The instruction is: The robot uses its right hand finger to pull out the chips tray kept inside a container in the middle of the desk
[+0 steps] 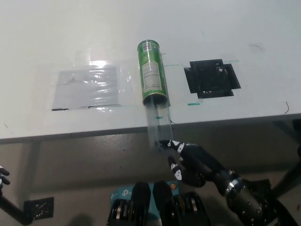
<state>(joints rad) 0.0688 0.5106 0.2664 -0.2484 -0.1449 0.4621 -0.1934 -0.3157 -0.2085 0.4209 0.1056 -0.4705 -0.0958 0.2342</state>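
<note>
Head view puts the green chips container in front of me, lying on its side in the middle of the white desk with its lidded end pointing away and its open mouth toward the near edge. I see the clear chips tray sticking out of that mouth, running past the desk edge so its near end hangs over the gap below. My black right hand comes in from the bottom right, sitting just below the desk edge. One finger is stretched out so its tip touches the near end of the tray, and the rest are curled loosely inward. It is hooked against the tray rather than wrapped round it, and I cannot tell whether the tip sits inside the lip or only presses on it. To the container's left, a clear plastic sheet lies flat on the desk, catching glare. To its right is a black square patch framed with tape, well apart from the container. My black left hand barely shows at the lower left edge, too little of it for me to read its fingers.
</note>
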